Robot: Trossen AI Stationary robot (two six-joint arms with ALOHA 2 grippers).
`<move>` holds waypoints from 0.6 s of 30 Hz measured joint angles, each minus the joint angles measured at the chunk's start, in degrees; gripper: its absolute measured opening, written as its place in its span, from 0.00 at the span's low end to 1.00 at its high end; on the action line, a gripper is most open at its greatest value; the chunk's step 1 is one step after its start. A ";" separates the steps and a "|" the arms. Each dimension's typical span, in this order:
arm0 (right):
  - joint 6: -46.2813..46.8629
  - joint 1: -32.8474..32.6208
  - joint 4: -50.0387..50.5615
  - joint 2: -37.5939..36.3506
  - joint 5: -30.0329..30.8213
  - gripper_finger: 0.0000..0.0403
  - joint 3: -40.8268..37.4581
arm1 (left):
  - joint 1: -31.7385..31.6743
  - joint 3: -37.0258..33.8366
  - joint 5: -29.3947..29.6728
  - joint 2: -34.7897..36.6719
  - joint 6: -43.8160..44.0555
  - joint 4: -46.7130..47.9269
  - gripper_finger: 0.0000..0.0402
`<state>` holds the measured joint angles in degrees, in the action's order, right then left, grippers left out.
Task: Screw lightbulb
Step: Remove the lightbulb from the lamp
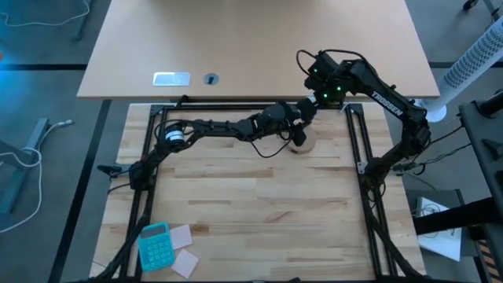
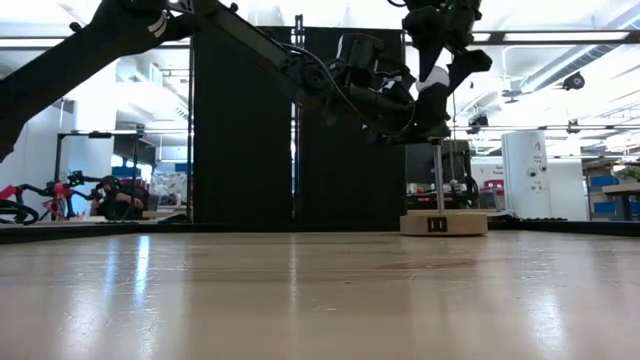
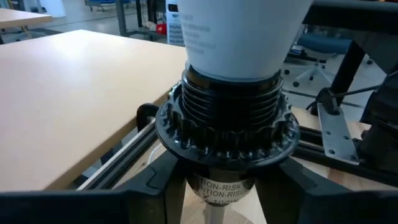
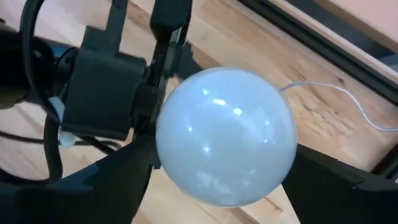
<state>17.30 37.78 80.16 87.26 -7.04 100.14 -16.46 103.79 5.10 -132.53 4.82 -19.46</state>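
Your lightbulb (image 4: 227, 134) is a smooth, glossy white globe with soft highlights on its dome; from the left wrist view you see its white neck (image 3: 239, 34) narrowing down into a black, ribbed screw socket (image 3: 227, 115) with a toothed collar. That socket tops a thin metal post (image 2: 438, 175) rising from a round, pale wooden disc stand (image 2: 443, 222), which sits at the far side of the butcher-block wooden surface (image 1: 259, 204), its planks striped in light grain. Your left hand (image 3: 217, 186) has its matte black fingers closing in around the socket just under the bulb, not the bulb itself. Your right hand (image 4: 217, 180) comes in from above, straight over the globe, with its dark fingers (image 4: 106, 186) spread wide on either side of the bulb; you cannot tell whether they touch the glass. A thin white cable (image 4: 348, 102) trails across the wood beside the stand. At the near left corner of the surface lie a teal calculator (image 1: 155, 245) and a couple of pale paper notes (image 1: 182, 250), well apart from both hands.
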 joint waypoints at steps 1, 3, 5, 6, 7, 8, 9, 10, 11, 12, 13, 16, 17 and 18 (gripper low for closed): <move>0.48 0.00 0.00 0.00 0.03 0.79 0.00 | 0.11 0.00 -0.06 0.00 -0.02 -0.02 0.36; 0.67 0.00 0.01 0.00 -0.48 0.77 0.00 | 0.33 0.00 -0.03 0.00 -0.02 -0.02 0.36; 0.71 0.00 0.11 0.00 -1.52 0.76 0.00 | 0.54 0.00 -0.02 0.00 -0.04 -0.02 0.36; 0.75 0.00 0.11 0.00 -1.83 0.75 0.00 | 0.67 0.00 -0.04 0.00 -0.07 -0.04 0.36; 0.75 -0.02 0.09 0.00 -1.97 0.75 0.00 | 0.80 0.00 -0.04 0.00 -0.22 -0.04 0.36; 0.75 0.00 0.05 0.00 -2.02 0.75 0.00 | 0.99 0.00 -0.05 0.00 -0.54 -0.01 0.36; 0.75 0.00 -0.09 0.00 -2.04 0.74 0.00 | 1.20 0.00 -0.10 0.00 -1.01 0.04 0.36; 0.73 0.00 -0.35 0.00 -2.08 0.74 0.00 | 1.44 0.00 -0.11 0.00 -1.39 0.26 0.36; 0.67 -0.01 -0.51 0.00 -2.09 0.74 0.00 | 1.66 0.01 -0.10 0.04 -1.53 0.61 0.36; 0.45 -0.02 -0.44 0.00 -2.09 0.75 0.00 | 1.90 0.19 -0.15 0.06 -1.43 1.28 0.36; -0.18 -0.02 -0.21 0.00 -2.12 0.75 0.00 | 2.14 0.59 -0.14 0.08 -1.28 2.17 0.36; -2.57 -0.06 1.32 0.00 -2.30 0.76 0.00 | 2.66 1.83 -0.13 0.11 -1.11 4.71 0.36; -3.36 -0.06 2.03 0.00 -2.41 0.76 0.00 | 2.77 2.33 -0.13 0.11 -1.11 5.55 0.36; -4.04 -0.06 2.73 0.00 -2.51 0.76 0.00 | 2.84 2.76 -0.17 0.11 -1.05 6.22 0.36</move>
<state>13.25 37.71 82.90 87.26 -9.55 100.14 -13.62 106.55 4.93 -132.42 3.77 -13.25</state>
